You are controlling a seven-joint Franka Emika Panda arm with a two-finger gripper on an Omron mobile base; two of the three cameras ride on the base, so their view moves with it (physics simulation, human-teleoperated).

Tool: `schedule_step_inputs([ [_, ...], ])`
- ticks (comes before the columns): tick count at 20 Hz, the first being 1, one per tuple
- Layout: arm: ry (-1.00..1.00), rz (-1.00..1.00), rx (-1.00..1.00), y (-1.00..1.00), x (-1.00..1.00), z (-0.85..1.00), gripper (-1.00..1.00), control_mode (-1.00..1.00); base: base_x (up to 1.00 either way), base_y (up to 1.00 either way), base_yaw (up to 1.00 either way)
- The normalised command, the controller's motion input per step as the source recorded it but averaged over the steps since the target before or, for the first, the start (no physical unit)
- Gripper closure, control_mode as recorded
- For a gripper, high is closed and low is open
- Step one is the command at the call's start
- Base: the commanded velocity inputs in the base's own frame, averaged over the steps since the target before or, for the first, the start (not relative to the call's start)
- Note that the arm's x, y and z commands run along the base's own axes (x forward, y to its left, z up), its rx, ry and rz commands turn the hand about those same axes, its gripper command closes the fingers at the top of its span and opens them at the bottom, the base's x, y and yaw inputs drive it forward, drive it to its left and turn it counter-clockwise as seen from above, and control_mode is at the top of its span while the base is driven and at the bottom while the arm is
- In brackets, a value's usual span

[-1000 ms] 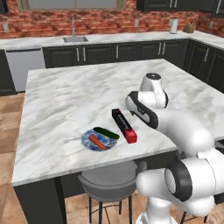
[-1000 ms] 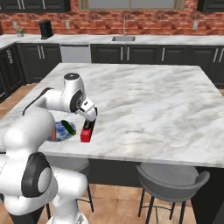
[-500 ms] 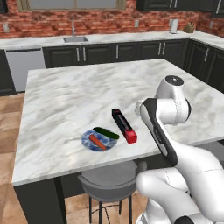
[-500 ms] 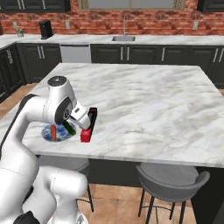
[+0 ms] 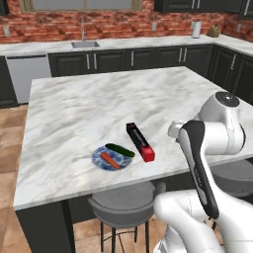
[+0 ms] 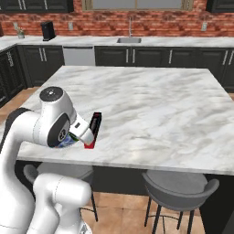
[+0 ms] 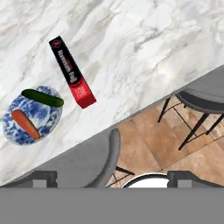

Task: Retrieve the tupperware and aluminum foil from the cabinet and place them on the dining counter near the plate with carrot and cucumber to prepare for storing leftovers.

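The aluminum foil (image 7: 71, 78), a slim black box with a red end, lies flat on the dining counter (image 7: 131, 43) near its front edge. Just beside it sits the blue-patterned plate (image 7: 49, 117) with the cucumber (image 7: 42, 97) and an orange carrot (image 7: 27, 124) on it. In the left base view the foil (image 5: 140, 142) lies right of the plate (image 5: 99, 163). From the right base view my arm covers part of the foil (image 6: 95, 128). My gripper (image 7: 112, 179) hangs open and empty over the counter's front edge, apart from the box. The tupperware is out of view.
Grey bar stools (image 7: 87, 164) (image 7: 201, 94) stand under the island's front edge, over a tiled floor. Black base cabinets, a sink (image 5: 84, 44) and a brick wall line the back. My elbow (image 5: 225, 123) bulges over the island's right front corner.
My hand has drawn back from the foil box toward the island's front edge and risen. The box, plate and vegetables lie where they were.
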Motion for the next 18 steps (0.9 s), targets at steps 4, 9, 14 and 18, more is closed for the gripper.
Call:
schedule_step_inputs([
  [4,0.0,0.0,0.0,0.0,0.0,0.0,-1.0,1.0,-0.74,0.0,0.1],
  [9,0.0,0.0,0.0,0.0,0.0,0.0,-1.0,1.0,-0.72,-0.33,0.01],
  [14,0.0,0.0,0.0,0.0,0.0,0.0,-1.0,1.0,-0.25,-0.89,-0.3],
  [18,0.0,0.0,0.0,0.0,0.0,0.0,-1.0,1.0,0.0,-1.0,-0.4],
])
